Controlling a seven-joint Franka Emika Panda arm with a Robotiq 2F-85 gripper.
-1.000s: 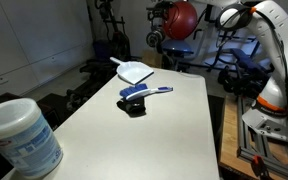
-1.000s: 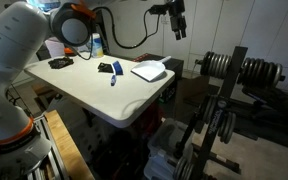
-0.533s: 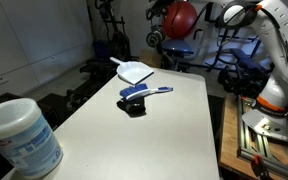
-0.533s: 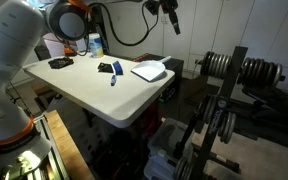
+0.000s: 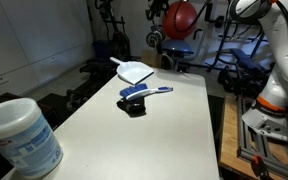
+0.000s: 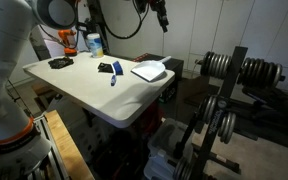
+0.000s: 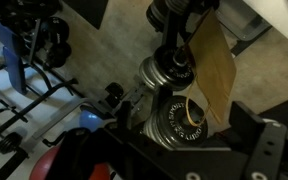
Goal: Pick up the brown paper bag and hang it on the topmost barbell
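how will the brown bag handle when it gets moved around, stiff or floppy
The bag looks like a thin flat sheet in the wrist view, so it is probably light and floppy, and likely to sway. Being paper, it may crease or tear if it catches on the barbell plates. It shouldn't roll.

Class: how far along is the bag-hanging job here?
Done: the brown paper bag is off the table and lies against the barbell plates, apparently hung. In hand: the end effector, raised high, shows no bag. Left: little, perhaps only checking it is the topmost barbell, which these views cannot settle.
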